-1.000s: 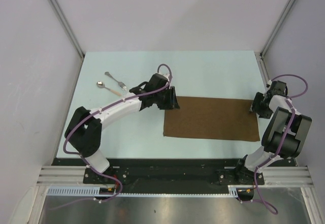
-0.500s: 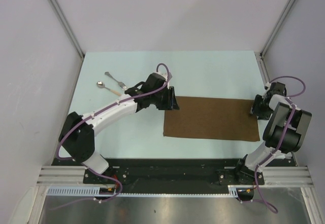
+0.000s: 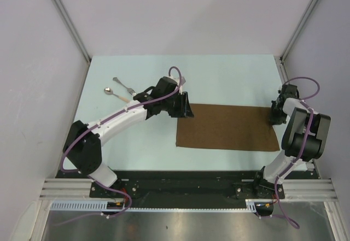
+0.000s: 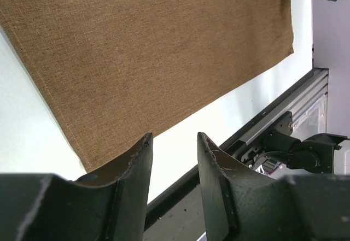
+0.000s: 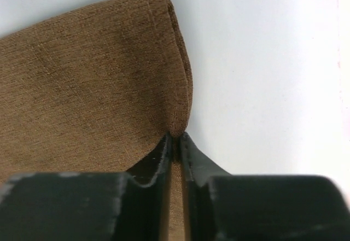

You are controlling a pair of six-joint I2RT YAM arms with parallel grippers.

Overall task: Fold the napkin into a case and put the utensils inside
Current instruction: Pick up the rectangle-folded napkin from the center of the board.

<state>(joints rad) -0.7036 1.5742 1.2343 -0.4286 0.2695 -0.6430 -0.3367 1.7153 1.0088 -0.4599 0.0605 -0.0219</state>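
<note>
The brown napkin [image 3: 227, 127] lies flat on the pale table as a wide rectangle. My left gripper [image 3: 186, 110] hovers at its far left corner, jaws open with only bare table between them [image 4: 174, 137]; the cloth [image 4: 147, 50] spreads out beyond the fingers. My right gripper [image 3: 273, 115] sits at the napkin's far right corner, shut on the cloth's edge [image 5: 176, 137], which bunches into a small raised fold [image 5: 178, 88]. The silver fork [image 3: 123, 86] and the spoon [image 3: 116, 94] lie side by side at the far left, beyond the left arm.
Grey enclosure walls stand on three sides, with metal posts [image 3: 66, 19] at the back corners. A black rail [image 3: 180, 181] runs along the near table edge by both arm bases. Bare table [image 3: 229, 77] lies beyond the napkin.
My right gripper has closed onto the napkin's right edge and shifted slightly farther back. The left arm has barely moved and stays open.
</note>
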